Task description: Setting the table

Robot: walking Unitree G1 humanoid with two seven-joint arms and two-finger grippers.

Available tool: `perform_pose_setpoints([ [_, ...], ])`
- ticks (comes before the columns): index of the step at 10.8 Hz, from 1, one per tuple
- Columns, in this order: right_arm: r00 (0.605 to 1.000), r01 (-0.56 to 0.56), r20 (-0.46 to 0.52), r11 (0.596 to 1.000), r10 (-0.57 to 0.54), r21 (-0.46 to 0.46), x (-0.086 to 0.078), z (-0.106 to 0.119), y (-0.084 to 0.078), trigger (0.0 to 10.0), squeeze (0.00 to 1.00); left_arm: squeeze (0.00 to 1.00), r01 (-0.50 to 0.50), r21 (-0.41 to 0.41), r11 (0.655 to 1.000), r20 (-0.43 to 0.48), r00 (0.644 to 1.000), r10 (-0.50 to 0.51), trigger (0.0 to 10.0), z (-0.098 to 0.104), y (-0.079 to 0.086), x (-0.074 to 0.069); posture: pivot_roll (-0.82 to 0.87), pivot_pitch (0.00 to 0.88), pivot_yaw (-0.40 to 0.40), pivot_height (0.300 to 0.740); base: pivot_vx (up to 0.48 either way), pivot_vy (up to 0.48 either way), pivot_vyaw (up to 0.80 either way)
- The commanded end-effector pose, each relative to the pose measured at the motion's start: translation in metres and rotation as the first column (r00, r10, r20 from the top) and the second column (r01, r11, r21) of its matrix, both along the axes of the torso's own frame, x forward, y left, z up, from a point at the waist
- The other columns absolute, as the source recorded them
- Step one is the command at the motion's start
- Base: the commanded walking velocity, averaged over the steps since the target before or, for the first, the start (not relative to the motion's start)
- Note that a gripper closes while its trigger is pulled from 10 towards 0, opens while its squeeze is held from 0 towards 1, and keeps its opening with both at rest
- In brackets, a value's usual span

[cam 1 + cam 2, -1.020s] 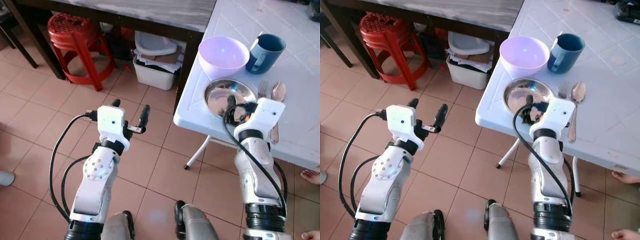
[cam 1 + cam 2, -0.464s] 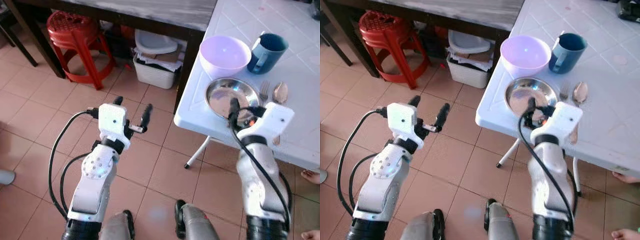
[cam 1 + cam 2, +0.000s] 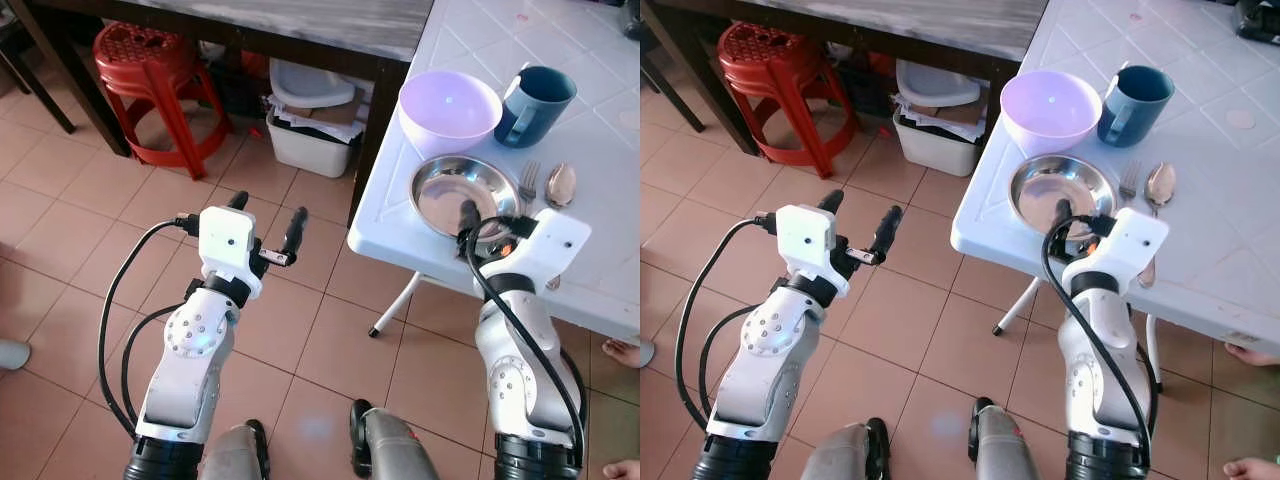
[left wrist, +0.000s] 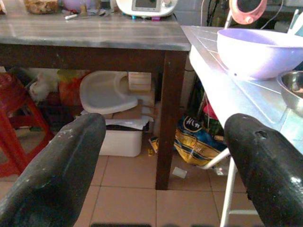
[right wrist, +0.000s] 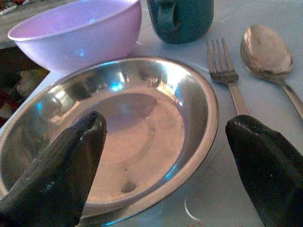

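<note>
On the white table [image 3: 600,140] a steel plate [image 3: 448,190] lies near the front left corner. Behind it stand a purple bowl [image 3: 449,104] and a teal mug [image 3: 536,102]. A fork [image 3: 527,178] and a spoon [image 3: 558,184] lie just to the plate's right. My right gripper [image 5: 165,142] is open and low over the plate's near rim, one finger [image 3: 467,214] over the plate, holding nothing. My left gripper [image 3: 265,212] is open over the tiled floor, left of the table, and is empty.
A dark wooden table [image 3: 300,25] stands at the back, with a red stool [image 3: 150,60] and a white bin [image 3: 308,142] beneath and beside it. The white table's folding leg [image 3: 400,300] reaches the floor. A person's foot [image 3: 622,352] is at the lower right.
My right gripper has shifted a little to the right and toward me at the plate's near rim. The left arm has barely moved.
</note>
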State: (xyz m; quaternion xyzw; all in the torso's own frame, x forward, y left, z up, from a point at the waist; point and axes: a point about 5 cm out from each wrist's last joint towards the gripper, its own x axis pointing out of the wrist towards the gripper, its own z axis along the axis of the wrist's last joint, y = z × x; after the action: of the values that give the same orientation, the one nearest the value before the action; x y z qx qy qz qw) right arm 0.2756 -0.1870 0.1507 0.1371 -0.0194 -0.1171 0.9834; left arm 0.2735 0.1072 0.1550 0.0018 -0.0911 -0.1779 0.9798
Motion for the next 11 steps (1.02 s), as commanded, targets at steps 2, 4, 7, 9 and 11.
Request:
perform_pose_setpoints([
  [2,0.999,-0.018,-0.039,0.999,0.02,0.04,0.001,-0.009,0.001,10.0,0.0,0.0,0.018,0.002,1.0,0.001,1.0,-0.018,10.0,0.0,-0.001,-0.003,-0.03,0.247,0.022,0.74,0.0,0.0,0.0],
  [4,0.998,-0.03,-0.054,0.997,0.034,0.073,0.002,-0.013,0.003,3.1,0.0,0.0,0.022,0.003,1.0,-0.002,1.0,-0.022,10.0,0.0,-0.001,-0.004,-0.03,0.249,0.02,0.74,0.0,0.0,0.0],
  [7,0.997,-0.025,-0.071,0.993,0.034,0.118,0.007,-0.015,0.0,0.0,0.0,0.0,0.03,0.006,1.0,0.001,1.0,-0.03,10.0,0.0,-0.002,-0.004,-0.03,0.251,0.018,0.74,0.0,0.0,0.0],
  [9,0.997,-0.018,-0.077,0.992,0.028,0.126,0.009,-0.015,-0.004,0.0,0.0,0.0,0.177,0.088,0.98,0.001,0.984,-0.178,10.0,-0.004,-0.008,-0.012,-0.03,0.251,0.018,0.74,0.0,0.0,0.0],
  [11,0.997,-0.016,-0.079,0.992,0.026,0.127,0.01,-0.015,-0.005,0.0,0.0,0.0,0.356,0.14,0.924,-0.055,0.935,-0.351,10.0,-0.013,-0.01,-0.023,-0.03,0.253,0.016,0.74,0.0,0.0,0.0],
])
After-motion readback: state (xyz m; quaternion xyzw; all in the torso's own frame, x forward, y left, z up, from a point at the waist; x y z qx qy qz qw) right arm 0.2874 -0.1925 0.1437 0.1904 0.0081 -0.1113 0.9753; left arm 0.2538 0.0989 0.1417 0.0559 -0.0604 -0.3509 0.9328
